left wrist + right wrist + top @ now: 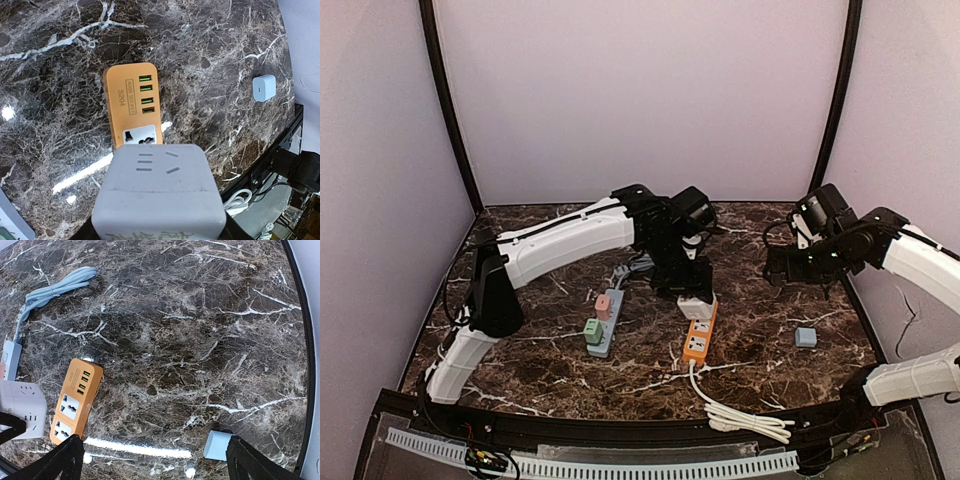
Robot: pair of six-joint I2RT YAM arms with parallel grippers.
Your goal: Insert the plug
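My left gripper [694, 288] is shut on the plug, a pale grey cube [160, 190] with socket slots on its top face. Its dark fingers barely show at the cube's lower corners. The plug [697, 306] hangs over one end of the orange power strip [697, 343]. In the left wrist view it hides the near part of the strip [134, 105]; whether they touch I cannot tell. In the right wrist view the plug [20, 407] shows just left of the strip [75, 400], whose two sockets are bare. My right gripper [155, 465] is open above the marble, holding nothing.
A small pale blue adapter [806, 337] lies right of the strip, near my right fingertip [260, 460]. A blue-grey strip [604, 322] carrying pink and green plugs lies to the left. The orange strip's white cable [750, 418] coils over the front edge. Walls enclose the table.
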